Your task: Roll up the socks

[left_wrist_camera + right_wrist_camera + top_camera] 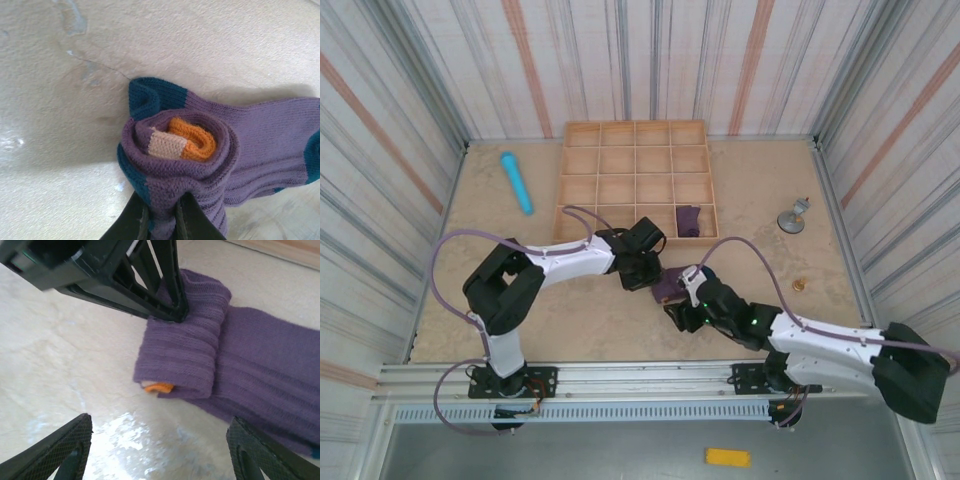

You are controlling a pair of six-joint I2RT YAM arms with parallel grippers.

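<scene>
- Your left gripper is clamped on the rolled end of a soft purple knit sock. Its dark fingers are cut off by the bottom edge of the left wrist view, so you see only the tips pinching the knit.
- The roll lies on the pale table, just near of the wooden compartment tray. From above, the two gripper heads cover most of it.
- At the roll's open end you can see orange and beige knit inside, with a teal cuff behind.
- The unrolled part lies flat on the table and runs off the edge of both wrist views, so you cannot see where it ends.
- Your right gripper has its fingers wide apart and holds nothing. It sits near the roll without touching it.
- A second purple sock bundle sits in the tray's near-right compartment, too small to make out in detail.
</scene>
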